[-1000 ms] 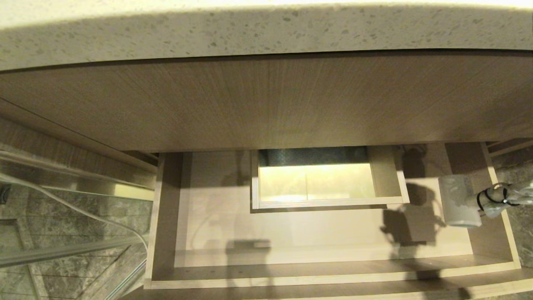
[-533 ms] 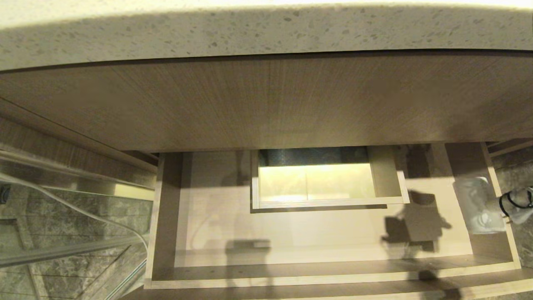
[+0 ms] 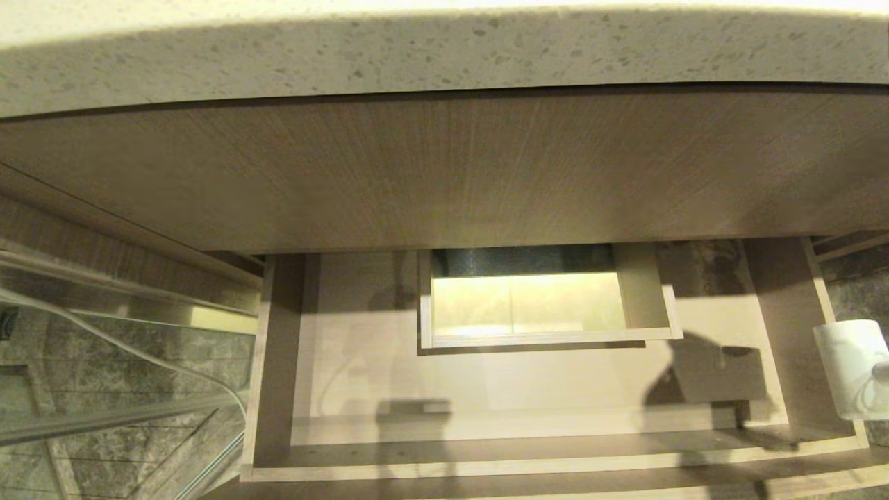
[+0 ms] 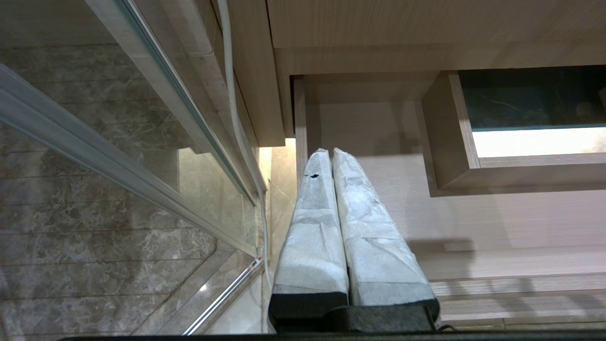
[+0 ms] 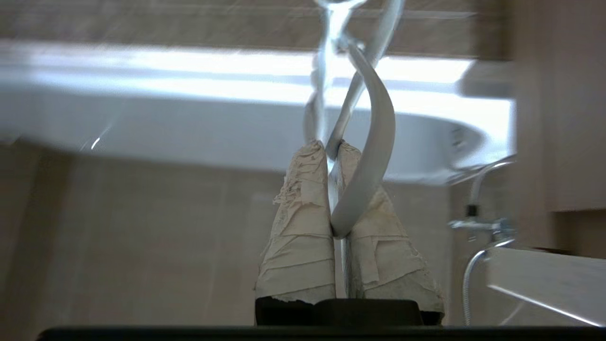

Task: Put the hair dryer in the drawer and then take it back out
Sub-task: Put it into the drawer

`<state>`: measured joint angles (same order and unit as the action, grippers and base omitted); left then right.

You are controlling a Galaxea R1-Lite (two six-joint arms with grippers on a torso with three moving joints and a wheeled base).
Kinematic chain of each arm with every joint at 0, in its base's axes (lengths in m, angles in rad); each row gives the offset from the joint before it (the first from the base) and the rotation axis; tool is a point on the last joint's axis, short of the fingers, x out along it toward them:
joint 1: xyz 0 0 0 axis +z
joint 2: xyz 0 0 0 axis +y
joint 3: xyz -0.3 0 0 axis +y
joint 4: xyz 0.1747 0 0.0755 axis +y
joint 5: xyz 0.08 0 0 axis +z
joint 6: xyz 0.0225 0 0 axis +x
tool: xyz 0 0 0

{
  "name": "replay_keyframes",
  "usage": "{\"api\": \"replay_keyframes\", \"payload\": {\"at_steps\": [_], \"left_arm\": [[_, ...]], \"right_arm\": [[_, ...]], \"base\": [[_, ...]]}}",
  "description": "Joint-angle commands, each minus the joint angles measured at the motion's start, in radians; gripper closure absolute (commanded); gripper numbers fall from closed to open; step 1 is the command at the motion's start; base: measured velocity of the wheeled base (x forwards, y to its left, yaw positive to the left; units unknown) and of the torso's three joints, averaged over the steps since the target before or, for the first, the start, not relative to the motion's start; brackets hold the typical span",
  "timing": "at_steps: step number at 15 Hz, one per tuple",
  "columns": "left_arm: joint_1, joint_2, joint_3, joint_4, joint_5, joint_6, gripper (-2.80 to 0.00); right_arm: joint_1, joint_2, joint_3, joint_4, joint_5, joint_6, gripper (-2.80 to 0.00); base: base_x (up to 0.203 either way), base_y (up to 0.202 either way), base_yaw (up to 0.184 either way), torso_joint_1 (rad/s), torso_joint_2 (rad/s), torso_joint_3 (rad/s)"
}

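Since a second ago the hair dryer has shifted rightward, from over the drawer's right end to its right rim, at the head view's edge; its shadow on the drawer floor has slid right too. In the right wrist view the right gripper has its wrapped fingers pinched together on a loop of the dryer's pale cord. The left gripper hangs over the left end of the open drawer, fingers pressed together with nothing between them.
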<state>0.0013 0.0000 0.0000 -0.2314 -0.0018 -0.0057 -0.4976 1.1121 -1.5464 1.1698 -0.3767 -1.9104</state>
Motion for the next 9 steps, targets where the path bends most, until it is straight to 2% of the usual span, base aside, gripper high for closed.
{"api": "replay_keyframes", "payload": {"at_steps": [1, 5, 9], "left_arm": [[0.000, 0.000, 0.040, -0.002, 0.000, 0.000, 0.00], [0.000, 0.000, 0.040, -0.002, 0.000, 0.000, 0.00], [0.000, 0.000, 0.040, -0.002, 0.000, 0.000, 0.00]], "right_arm": [[-0.014, 0.007, 0.015, 0.020, -0.023, -0.007, 0.00], [-0.029, 0.038, 0.041, 0.022, -0.020, 0.070, 0.00], [-0.036, 0.063, 0.057, 0.021, -0.024, 0.070, 0.00]], "base": [[0.000, 0.000, 0.000, 0.000, 0.00, 0.000], [0.000, 0.000, 0.000, 0.000, 0.00, 0.000], [0.000, 0.000, 0.000, 0.000, 0.00, 0.000]]}}
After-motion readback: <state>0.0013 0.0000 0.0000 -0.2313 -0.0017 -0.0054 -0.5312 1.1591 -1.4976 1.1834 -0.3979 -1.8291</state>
